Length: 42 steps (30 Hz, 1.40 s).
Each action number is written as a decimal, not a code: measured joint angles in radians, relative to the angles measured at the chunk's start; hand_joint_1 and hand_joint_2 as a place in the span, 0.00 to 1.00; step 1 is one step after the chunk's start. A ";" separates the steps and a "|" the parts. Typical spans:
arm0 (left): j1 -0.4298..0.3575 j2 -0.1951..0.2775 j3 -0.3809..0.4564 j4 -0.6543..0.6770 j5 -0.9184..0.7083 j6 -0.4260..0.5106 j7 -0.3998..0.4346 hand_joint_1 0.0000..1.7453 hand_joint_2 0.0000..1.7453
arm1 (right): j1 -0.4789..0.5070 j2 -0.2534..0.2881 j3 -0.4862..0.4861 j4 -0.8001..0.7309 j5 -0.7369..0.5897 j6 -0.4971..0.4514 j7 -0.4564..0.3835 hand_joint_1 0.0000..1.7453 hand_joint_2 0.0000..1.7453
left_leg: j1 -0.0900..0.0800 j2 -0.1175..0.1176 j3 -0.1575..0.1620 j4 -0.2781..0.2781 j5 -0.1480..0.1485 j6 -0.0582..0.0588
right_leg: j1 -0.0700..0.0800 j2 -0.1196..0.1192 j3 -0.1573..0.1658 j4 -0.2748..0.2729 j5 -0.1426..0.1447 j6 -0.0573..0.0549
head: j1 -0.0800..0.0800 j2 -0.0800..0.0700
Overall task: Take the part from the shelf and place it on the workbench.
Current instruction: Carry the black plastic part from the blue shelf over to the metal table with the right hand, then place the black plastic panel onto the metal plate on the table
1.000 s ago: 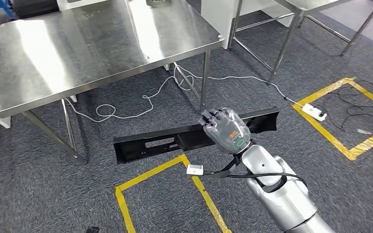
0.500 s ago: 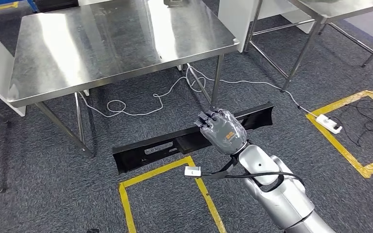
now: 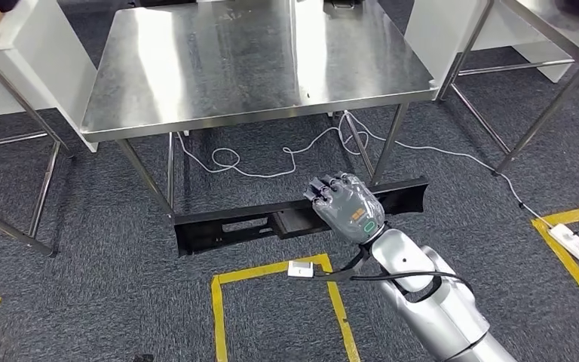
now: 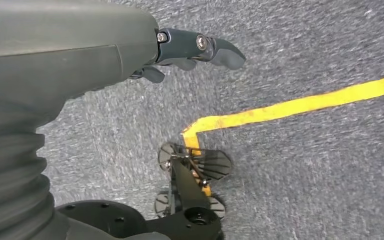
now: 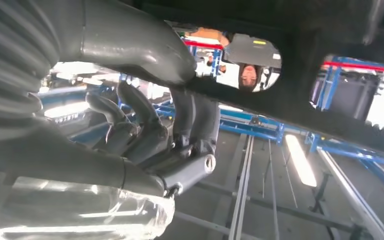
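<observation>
Item 1, right hand [image 3: 344,206]: raised in front of the body in the head view, back of the hand facing up, fingers [image 3: 324,185] wrapped over the top edge of the part. The right wrist view shows the thumb [image 5: 130,42] on one side of the dark panel and the fingers [image 5: 145,130] curled on the other, so the grip is closed on the part.

Item 2, part [image 3: 256,220]: long, narrow black plastic panel with cut-out openings, held level and crosswise above the floor, gripped toward its right half. It hangs in the air in front of the steel table, not touching it.

Item 3, left hand [image 4: 190,47]: hanging over grey carpet in the left wrist view, fingers [image 4: 222,50] partly curled, nothing in them.

Item 4, steel table: bare reflective tabletop [image 3: 256,68] straight ahead, beyond the part, on thin metal legs.

Item 5, white cable [image 3: 286,151]: looped on the carpet under the table, running right to a white power strip [image 3: 573,241].

Item 6, yellow floor tape [image 3: 271,271]: rectangle outline on the carpet just below the part.

Item 7, small white connector [image 3: 300,268]: dangling on a black cable beside the right wrist.
</observation>
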 joint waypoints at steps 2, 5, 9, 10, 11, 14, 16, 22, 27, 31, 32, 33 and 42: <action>0.003 0.001 0.001 0.000 -0.001 0.000 -0.001 0.00 1.00 | -0.001 0.001 0.000 0.000 0.000 0.000 0.000 0.97 1.00 | 0.003 -0.008 -0.008 0.005 -0.002 -0.006 | 0.003 -0.008 -0.001 0.003 0.000 -0.017 | 0.000 0.000; 0.009 0.001 0.002 0.000 -0.002 0.001 -0.001 0.00 1.00 | -0.005 0.005 0.000 0.000 0.000 0.000 0.000 0.97 1.00 | 0.006 0.053 -0.038 0.072 -0.042 -0.019 | 0.000 -0.024 0.005 0.002 -0.002 -0.034 | -0.005 0.000; 0.006 0.001 0.004 0.000 -0.003 0.001 -0.001 0.00 1.00 | -0.004 0.006 0.001 0.000 0.000 0.000 0.000 0.97 1.00 | 0.008 0.108 -0.160 0.305 -0.136 -0.027 | 0.011 -0.057 0.011 0.002 -0.011 -0.047 | -0.009 0.000; 0.006 0.001 0.004 0.000 -0.003 0.001 -0.001 0.00 1.00 | -0.004 0.006 0.001 0.000 0.000 0.000 0.000 0.97 1.00 | 0.008 0.109 -0.162 0.302 -0.121 -0.023 | 0.014 -0.066 0.014 0.002 -0.014 -0.049 | -0.009 0.000; 0.006 0.001 0.005 0.000 -0.003 0.001 -0.001 0.00 1.00 | -0.004 0.006 0.001 0.000 0.000 0.000 0.000 0.97 1.00 | 0.006 0.113 -0.141 0.255 -0.089 -0.016 | 0.018 -0.074 0.018 0.002 -0.017 -0.050 | -0.009 0.000; 0.003 0.005 0.010 0.000 -0.004 0.002 -0.002 0.00 1.00 | -0.006 0.007 0.000 0.000 0.000 0.000 0.000 0.97 1.00 | -0.014 0.171 -0.039 0.057 -0.007 0.023 | 0.027 -0.101 0.032 -0.001 -0.027 -0.051 | -0.006 0.000; 0.000 0.007 0.011 -0.001 -0.007 0.003 -0.004 0.00 1.00 | -0.007 0.007 -0.001 -0.001 0.000 0.000 0.000 0.97 1.00 | -0.028 0.188 -0.024 0.023 -0.006 0.037 | 0.027 -0.120 0.036 -0.004 -0.031 -0.044 | -0.006 0.000; -0.004 0.004 0.013 -0.001 -0.008 0.001 -0.006 0.00 1.00 | -0.020 0.010 -0.006 -0.006 0.004 0.006 0.001 0.97 1.00 | -0.013 0.120 0.015 -0.036 0.019 0.045 | 0.027 -0.049 -0.015 0.119 -0.093 -0.038 | -0.002 0.000; -0.006 0.002 0.013 -0.001 -0.008 -0.001 -0.004 0.00 1.00 | -0.017 0.007 -0.007 -0.004 0.005 0.010 0.002 0.97 1.00 | -0.012 0.093 0.015 -0.035 0.019 0.044 | 0.021 -0.038 -0.084 0.238 -0.129 -0.036 | 0.000 0.000; 0.001 -0.002 0.017 -0.001 -0.003 -0.005 0.001 0.00 1.00 | -0.030 0.002 -0.008 0.002 -0.006 0.016 0.006 0.97 1.00 | -0.012 0.029 0.010 -0.009 -0.003 0.012 | 0.007 -0.029 -0.007 -0.002 0.010 -0.001 | 0.003 0.000; 0.002 -0.002 0.020 -0.001 -0.002 -0.005 0.001 0.00 1.00 | -0.034 0.003 -0.009 0.004 -0.005 0.017 0.010 0.97 1.00 | -0.012 0.027 0.007 -0.006 -0.005 0.007 | 0.009 -0.028 -0.004 -0.006 0.011 -0.011 | 0.002 0.000; 0.004 0.000 0.021 -0.001 -0.002 -0.005 0.002 0.00 1.00 | -0.038 0.003 -0.009 0.005 -0.003 0.016 0.014 0.97 1.00 | -0.010 0.029 0.005 -0.003 -0.008 0.005 | 0.008 -0.029 -0.004 -0.006 0.012 -0.018 | 0.002 0.000; 0.007 0.001 0.028 0.000 -0.005 -0.011 0.002 0.00 1.00 | -0.056 0.002 -0.015 0.013 0.006 0.013 0.023 0.97 1.00 | 0.007 0.107 -0.119 0.221 -0.073 -0.020 | 0.014 -0.034 0.016 -0.008 0.001 -0.048 | -0.010 0.000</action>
